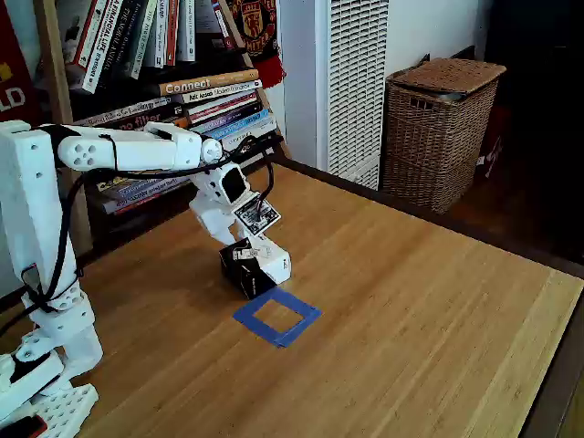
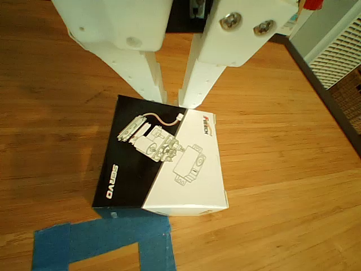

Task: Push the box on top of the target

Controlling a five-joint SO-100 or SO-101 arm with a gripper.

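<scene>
The box [image 2: 163, 164] is a small cardboard cube with a black-and-white top printed with servo drawings. It sits on the wooden table [image 1: 411, 301]. My gripper [image 2: 174, 100] points down at the box's far edge. Its two white fingers [image 2: 194, 84] stand a narrow gap apart with nothing between them, and their tips rest against that edge. In the fixed view the gripper [image 1: 266, 259] is right behind the box [image 1: 245, 271]. The target [image 1: 276, 316], a hollow square of blue tape, lies just in front of the box. The box's near corner overlaps the tape [image 2: 101, 244].
The arm's white base [image 1: 36, 301] stands at the table's left. A bookshelf [image 1: 173, 82] is behind the table, with a white heater [image 1: 356, 82] and a wicker basket [image 1: 438, 128] beyond the far edge. Bare wood stretches to the right of the target.
</scene>
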